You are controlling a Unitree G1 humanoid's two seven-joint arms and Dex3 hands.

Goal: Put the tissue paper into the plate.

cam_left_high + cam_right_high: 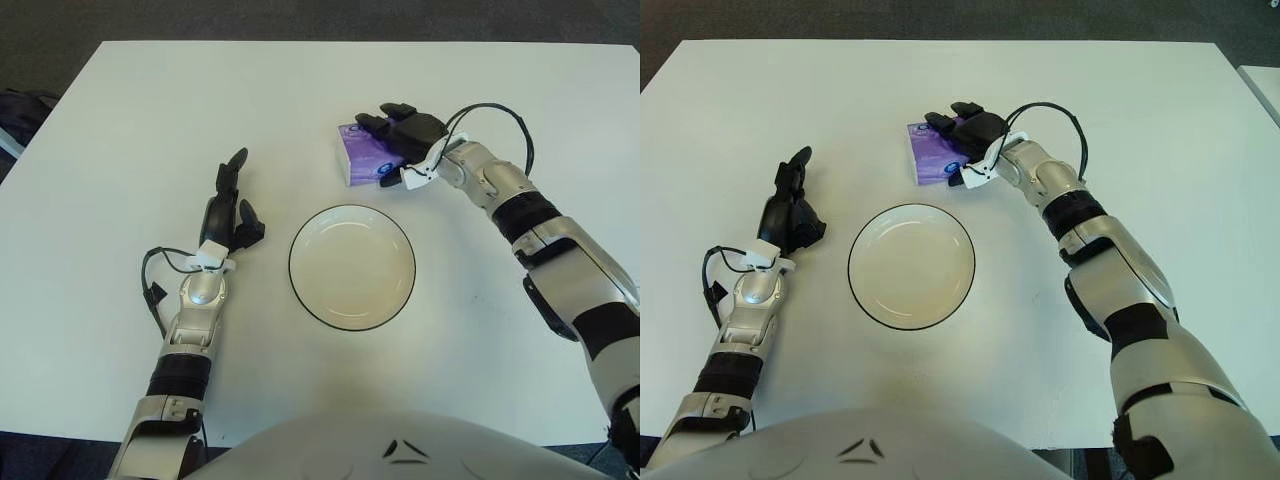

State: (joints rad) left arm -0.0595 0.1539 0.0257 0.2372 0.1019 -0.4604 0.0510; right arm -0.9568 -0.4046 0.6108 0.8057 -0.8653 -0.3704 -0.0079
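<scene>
Starting nearest the robot, the white table (500,330) carries an empty plate (352,267) with a dark rim, sitting in front of the body and between the two arms. Level with the plate and off to its left, the left hand (228,210) shows with its fingers loosely extended, one pointing away from the robot, and nothing in them; it looks idle. Farther out, just beyond the plate's far right edge but not touching it, lies the tissue paper (360,153), a small purple pack flat on the table. The right hand (402,137) is over the pack's right half, dark fingers (378,124) draped across its top while the thumb side sits by the near right corner. Whether the pack is truly gripped cannot be told for sure; the fingers are curled around it, so a grasp seems to be closing or just made, and the pack appears to be on the table. By that reading, the step in hand is the pick-up. The next move calls for a firm pinch across the soft pack, a lift clear of the table, a short carry toward the robot until it hangs over the plate's middle, then a release so it lands inside the rim
</scene>
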